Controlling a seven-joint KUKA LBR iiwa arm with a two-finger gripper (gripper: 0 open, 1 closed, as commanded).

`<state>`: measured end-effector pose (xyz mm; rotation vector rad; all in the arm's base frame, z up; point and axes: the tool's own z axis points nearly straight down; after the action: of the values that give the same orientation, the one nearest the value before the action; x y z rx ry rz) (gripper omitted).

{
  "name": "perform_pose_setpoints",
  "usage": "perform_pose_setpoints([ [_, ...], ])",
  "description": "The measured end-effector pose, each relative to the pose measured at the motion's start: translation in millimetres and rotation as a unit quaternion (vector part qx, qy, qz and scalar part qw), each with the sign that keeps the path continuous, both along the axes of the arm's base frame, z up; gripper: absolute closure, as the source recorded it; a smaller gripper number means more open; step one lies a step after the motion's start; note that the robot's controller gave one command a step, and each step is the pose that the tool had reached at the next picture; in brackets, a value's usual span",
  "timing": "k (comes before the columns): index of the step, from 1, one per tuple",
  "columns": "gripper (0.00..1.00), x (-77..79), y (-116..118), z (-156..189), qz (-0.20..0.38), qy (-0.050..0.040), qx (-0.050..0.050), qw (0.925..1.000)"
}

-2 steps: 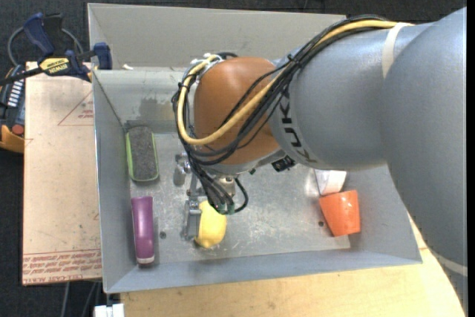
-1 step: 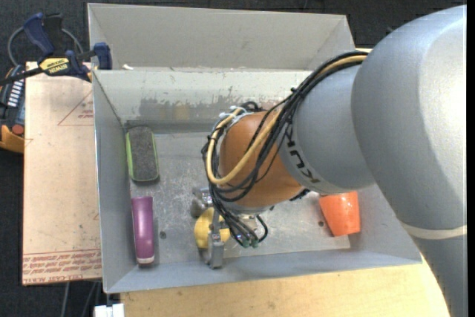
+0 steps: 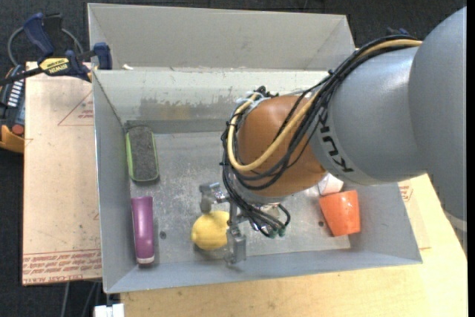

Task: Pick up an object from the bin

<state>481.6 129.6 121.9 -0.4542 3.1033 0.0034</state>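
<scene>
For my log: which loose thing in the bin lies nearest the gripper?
The yellow rounded thing, right beside the gripper; the orange cup and purple bar lie apart.

Matt grey sheet metal for the bin, floor scuffed and speckled with pale scratches. Smooth yellow plastic, faintly shiny, on the lemon. Matt orange plastic on the cup. Glossy purple plastic on the brush. Rough, grainy grey on the scrubbing pad, rimmed in smooth green plastic. Smooth painted grey shell on the arm, with a satin sheen. Glossy orange cover at the wrist, with shiny rubbery cables looped over it.
</scene>
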Motion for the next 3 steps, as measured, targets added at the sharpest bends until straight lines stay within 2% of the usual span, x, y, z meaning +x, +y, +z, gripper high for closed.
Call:
perform_pose_setpoints([
  [1, 0.0, -2.1, -13, -22, -0.094, -0.0042, 0.003, 0.9956],
  [2, 0.0, 6.8, 4, -50, 0.144, -0.0075, 0.001, 0.9896],
  [3, 1.0, 0.4, 6, -52, 0.04, -0.0046, 0.002, 0.9992],
])
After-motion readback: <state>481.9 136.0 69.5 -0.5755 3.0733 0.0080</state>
